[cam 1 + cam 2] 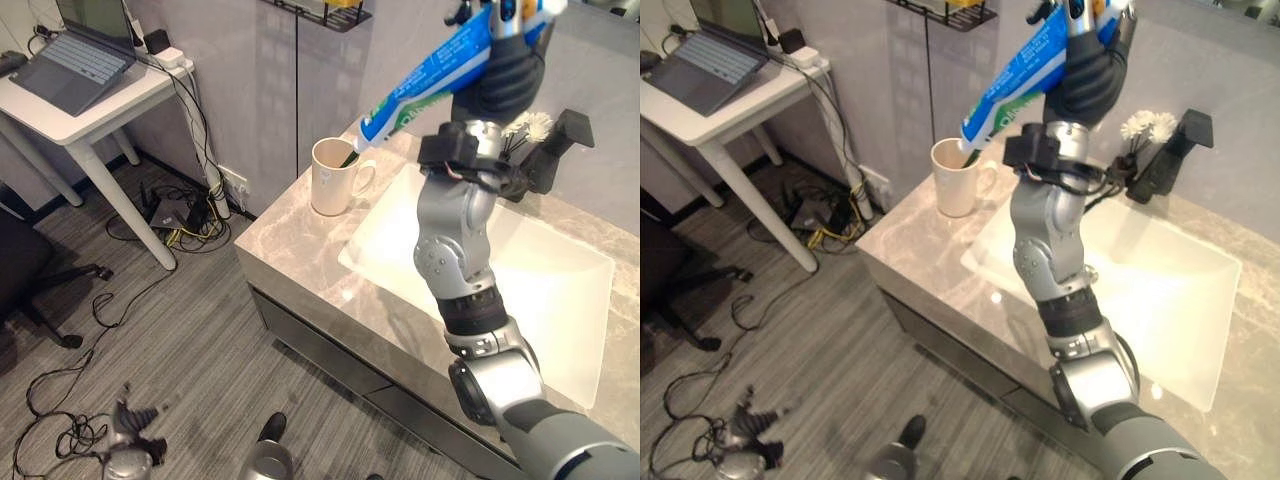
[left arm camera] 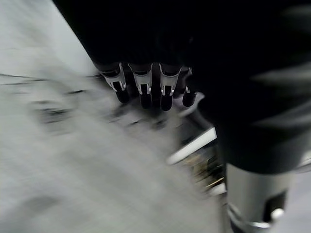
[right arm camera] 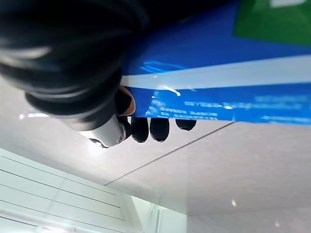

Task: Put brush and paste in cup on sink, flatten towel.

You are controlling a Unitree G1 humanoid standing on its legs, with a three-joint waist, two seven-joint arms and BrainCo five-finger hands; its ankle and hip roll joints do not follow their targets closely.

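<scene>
Down at floor level by the robot's left side, left hand (image 2: 150, 92) hanging idle, fingers spread open and holding nothing, well apart from the work. Up over the marble desk (image 1: 290, 235), right hand (image 1: 510, 45) raised and wrapped round the top end of the blue toothpaste tube (image 1: 425, 85), fingers closed on it. From that hand, tube slanting down and away to the hand's left, long axis pointing at the cream cup (image 1: 333, 176), cap end just at or inside the cup's rim; cannot tell if touching. Something dark and slim already standing in the cup, likely the brush. Right hand plainly the nearer one, so release probably a matter of lowering along that slant. Right wrist view (image 3: 209, 92) confirming the wrap of fingertips (image 3: 159, 128) round the tube, cup hidden there; eye views giving the cup, the white basin (image 1: 560, 300) beyond, and the black tap (image 1: 555, 145) at the far edge.
</scene>
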